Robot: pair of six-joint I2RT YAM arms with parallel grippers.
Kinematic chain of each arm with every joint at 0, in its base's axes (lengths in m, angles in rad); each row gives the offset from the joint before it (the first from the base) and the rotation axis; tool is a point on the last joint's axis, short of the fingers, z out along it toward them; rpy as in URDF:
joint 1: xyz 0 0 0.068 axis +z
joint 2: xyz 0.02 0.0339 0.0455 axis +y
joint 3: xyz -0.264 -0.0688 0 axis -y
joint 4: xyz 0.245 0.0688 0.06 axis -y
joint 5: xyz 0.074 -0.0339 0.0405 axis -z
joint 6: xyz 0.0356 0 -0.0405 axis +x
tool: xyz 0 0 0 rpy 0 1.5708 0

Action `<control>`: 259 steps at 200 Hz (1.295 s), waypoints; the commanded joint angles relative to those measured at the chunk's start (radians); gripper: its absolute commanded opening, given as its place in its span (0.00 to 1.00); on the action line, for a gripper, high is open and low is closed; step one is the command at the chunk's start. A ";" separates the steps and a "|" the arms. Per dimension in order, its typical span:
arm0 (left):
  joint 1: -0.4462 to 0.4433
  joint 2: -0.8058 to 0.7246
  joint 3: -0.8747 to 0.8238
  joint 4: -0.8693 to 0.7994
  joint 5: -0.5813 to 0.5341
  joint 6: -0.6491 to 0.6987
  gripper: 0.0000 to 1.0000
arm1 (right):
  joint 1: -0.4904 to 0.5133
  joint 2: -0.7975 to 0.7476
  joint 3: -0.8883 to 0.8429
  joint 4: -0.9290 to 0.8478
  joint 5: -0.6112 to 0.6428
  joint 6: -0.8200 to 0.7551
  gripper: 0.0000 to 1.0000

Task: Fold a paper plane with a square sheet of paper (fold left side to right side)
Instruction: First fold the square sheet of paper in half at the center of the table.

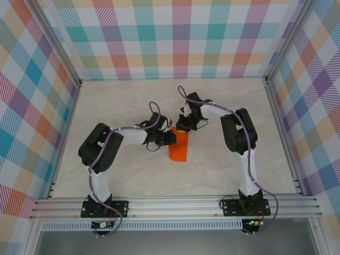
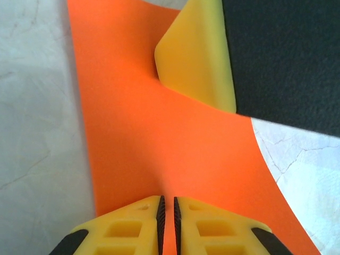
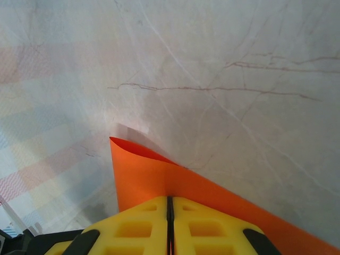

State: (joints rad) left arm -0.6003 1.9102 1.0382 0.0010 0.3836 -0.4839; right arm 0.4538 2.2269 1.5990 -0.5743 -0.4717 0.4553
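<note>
Nearest the lens, my left claw (image 2: 168, 206) has its two yellow fingers slightly apart, not yet closed on the far end of the sheet of paper (image 2: 159, 143), with an orange sliver showing in the slit. My right claw (image 3: 170, 204) is clamped on a raised edge of the sheet (image 3: 143, 170), whose free corner curls up off the table (image 3: 223, 79).

From above, both claws (image 1: 171, 137) (image 1: 183, 127) meet at the sheet's far end, near the middle of the table (image 1: 122, 101). Pale marbled surface lies bare on every side. The checked walls (image 1: 175, 37) at the left, far and right edges stand well apart from us, and so does the metal rail (image 1: 175, 204) at the near edge.

The sheet (image 1: 179, 150) is plain bright orange, a narrow oblong running from the claws toward the near edge, smooth, bowed where my right claw lifts it.
</note>
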 commanded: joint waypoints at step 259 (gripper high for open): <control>-0.197 -0.314 -0.459 -0.049 0.040 0.017 0.13 | 0.001 0.034 0.018 -0.091 0.107 -0.035 0.09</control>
State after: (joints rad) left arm -0.7578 1.6306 0.6590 0.0921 0.4061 -0.4271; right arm 0.4614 2.2303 1.6123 -0.6491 -0.4732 0.4431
